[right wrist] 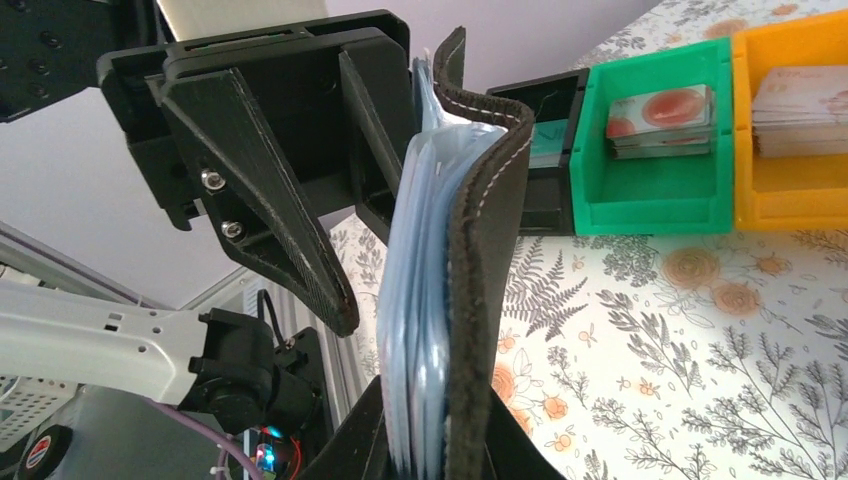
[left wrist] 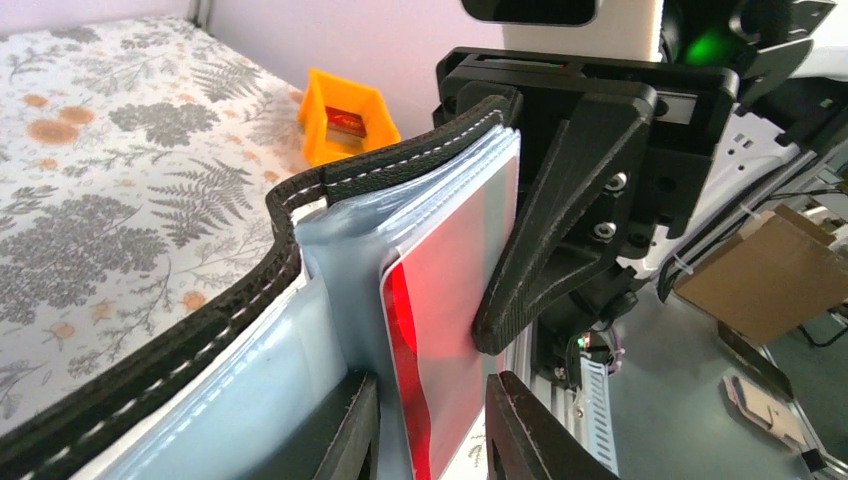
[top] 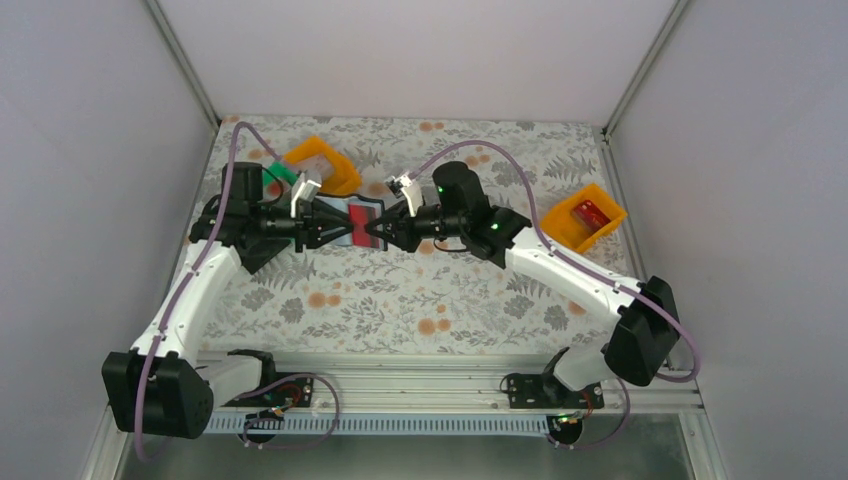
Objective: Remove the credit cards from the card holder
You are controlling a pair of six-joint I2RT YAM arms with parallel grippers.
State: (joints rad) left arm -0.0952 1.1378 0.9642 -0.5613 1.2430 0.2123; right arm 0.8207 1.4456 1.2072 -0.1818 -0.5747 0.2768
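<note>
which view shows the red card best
Left wrist: the red card is close up and face-on, partly sleeved in the card holder. Top external shows only a small red patch between the grippers; right wrist shows the holder edge-on, card hidden.

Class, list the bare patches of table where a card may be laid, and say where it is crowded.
Freest: the table between the card holder and the near rail. Also bare: the far strip between the left orange tray and the right orange tray. Crowded: the middle, where the left gripper and the right gripper meet at the holder.
</note>
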